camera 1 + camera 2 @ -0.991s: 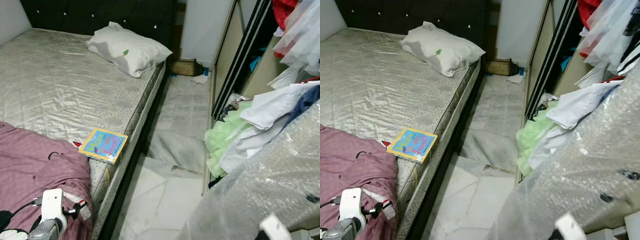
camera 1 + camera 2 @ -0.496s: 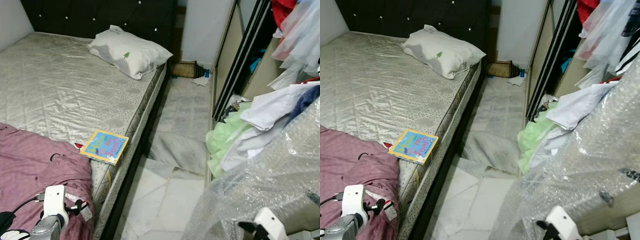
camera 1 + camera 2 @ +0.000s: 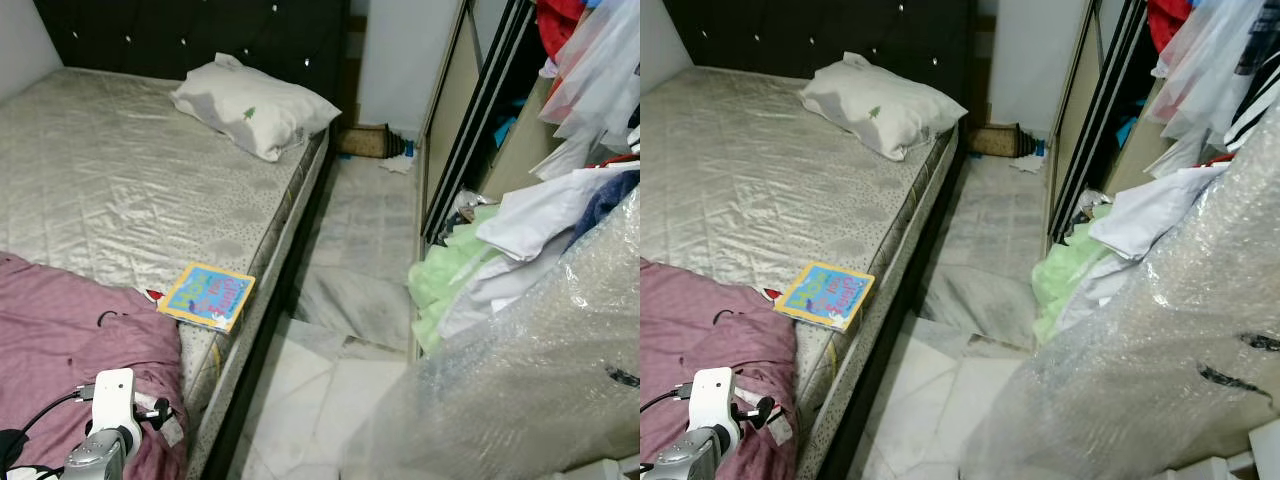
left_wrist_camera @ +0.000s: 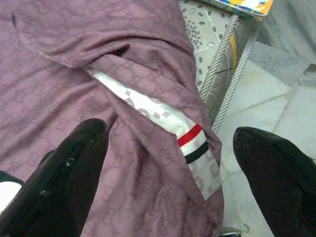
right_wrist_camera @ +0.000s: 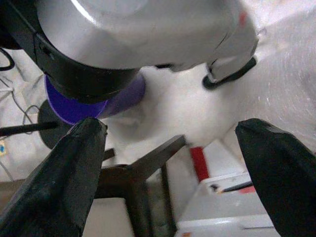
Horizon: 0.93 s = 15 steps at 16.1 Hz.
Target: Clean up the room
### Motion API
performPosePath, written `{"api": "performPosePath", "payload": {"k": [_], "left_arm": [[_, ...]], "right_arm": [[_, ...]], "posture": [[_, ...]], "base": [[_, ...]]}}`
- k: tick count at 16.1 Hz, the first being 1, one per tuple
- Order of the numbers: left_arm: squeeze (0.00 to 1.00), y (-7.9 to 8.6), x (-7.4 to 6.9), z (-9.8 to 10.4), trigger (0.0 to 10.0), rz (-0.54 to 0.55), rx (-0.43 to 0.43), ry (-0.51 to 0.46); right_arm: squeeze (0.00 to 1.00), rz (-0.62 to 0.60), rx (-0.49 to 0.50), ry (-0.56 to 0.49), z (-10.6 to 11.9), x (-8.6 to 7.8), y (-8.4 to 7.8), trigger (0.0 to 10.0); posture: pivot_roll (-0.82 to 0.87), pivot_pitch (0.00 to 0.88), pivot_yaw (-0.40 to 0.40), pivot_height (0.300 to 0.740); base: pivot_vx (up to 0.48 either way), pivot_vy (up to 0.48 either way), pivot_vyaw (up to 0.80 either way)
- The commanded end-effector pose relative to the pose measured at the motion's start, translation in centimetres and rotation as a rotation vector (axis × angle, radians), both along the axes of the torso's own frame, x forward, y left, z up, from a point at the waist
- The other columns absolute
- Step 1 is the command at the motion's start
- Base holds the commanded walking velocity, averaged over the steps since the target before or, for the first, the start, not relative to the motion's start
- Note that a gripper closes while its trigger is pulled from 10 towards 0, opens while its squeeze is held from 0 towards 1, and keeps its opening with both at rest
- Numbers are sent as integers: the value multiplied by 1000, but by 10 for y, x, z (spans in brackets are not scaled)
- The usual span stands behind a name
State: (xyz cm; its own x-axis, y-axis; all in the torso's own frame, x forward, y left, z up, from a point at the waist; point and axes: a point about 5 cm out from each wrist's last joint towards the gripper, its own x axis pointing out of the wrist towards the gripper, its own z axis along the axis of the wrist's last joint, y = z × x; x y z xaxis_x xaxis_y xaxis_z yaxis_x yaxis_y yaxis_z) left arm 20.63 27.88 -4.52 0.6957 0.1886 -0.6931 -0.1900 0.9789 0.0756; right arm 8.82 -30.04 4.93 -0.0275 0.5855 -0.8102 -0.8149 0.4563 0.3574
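A crumpled purple garment with a white, red and black striped trim lies on the near corner of the bed. My left gripper hovers open just above it, its fingers spread wide with nothing between them. My left wrist shows at the bottom left. A colourful children's book lies on the mattress edge beyond the garment. A white pillow rests near the dark headboard. My right gripper hangs open beside my own silver body, holding nothing.
The grey mattress spans the left. A narrow marble floor aisle runs between the bed and an open wardrobe. Green and white clothes spill from it. A bubble-wrapped bulk crowds the right foreground.
My right wrist, seen at the bottom right before, has dropped out of the eye views. The camera shifted slightly; the garment, book and pillow stay put.
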Motion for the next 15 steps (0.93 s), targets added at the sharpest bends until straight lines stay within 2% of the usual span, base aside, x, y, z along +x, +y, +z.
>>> {"api": "performPosePath", "payload": {"k": [1, 3, 5, 8, 9, 10, 11, 12, 14, 15], "left_arm": [[0, 0, 1, 0, 10000, -6, -1, 13], [0, -2, 5, 2, 10000, -13, -3, 7], [0, -2, 6, 2, 10000, -14, -4, 4], [0, 2, 4, 3, 10000, 3, -4, -2], [0, 5, 6, 6, 10000, 16, -1, -23], [0, 6, 10, 9, 10000, 22, 3, -45], [0, 7, 20, 17, 10000, 19, 16, -98], [0, 7, 27, 22, 10000, 7, 23, -131], [0, 5, 39, 32, 10000, -7, 23, -190], [0, 2, 46, 38, 10000, -39, 35, -222]], "right_arm": [[0, 25, 34, 10, 8, 2, -10, 10000], [0, 53, 106, -36, 22, 12, 4, 10000], [0, 63, 162, -144, 31, 35, 17, 10000], [0, 64, 276, -285, 43, 60, 54, 10000], [0, 21, 299, -381, 44, 77, 67, 10000], [0, 14, 308, -422, 45, 86, 74, 10000], [0, 8, 324, -501, 47, 98, 86, 10000], [0, -10, 333, -518, 45, 104, 92, 10000], [0, 4, 365, -518, 44, 107, 104, 10000], [0, 7, 349, -561, 44, 110, 109, 10000]], "posture": [[-222, 41, 18, 740], [-219, 38, 18, 740], [-212, 37, 16, 740], [-195, 32, 9, 740], [-187, 29, 4, 740], [-182, 26, 1, 740], [-177, 26, -1, 740], [-166, 25, -7, 740], [-156, 27, -8, 740], [-151, 31, -9, 740]], "base": [[0, 0, 0], [0, 0, 0], [0, 0, 0], [0, 0, 0], [0, 0, 0], [0, 0, 0], [0, 0, 0], [0, 0, 0], [0, 0, 0], [0, 0, 0]]}}
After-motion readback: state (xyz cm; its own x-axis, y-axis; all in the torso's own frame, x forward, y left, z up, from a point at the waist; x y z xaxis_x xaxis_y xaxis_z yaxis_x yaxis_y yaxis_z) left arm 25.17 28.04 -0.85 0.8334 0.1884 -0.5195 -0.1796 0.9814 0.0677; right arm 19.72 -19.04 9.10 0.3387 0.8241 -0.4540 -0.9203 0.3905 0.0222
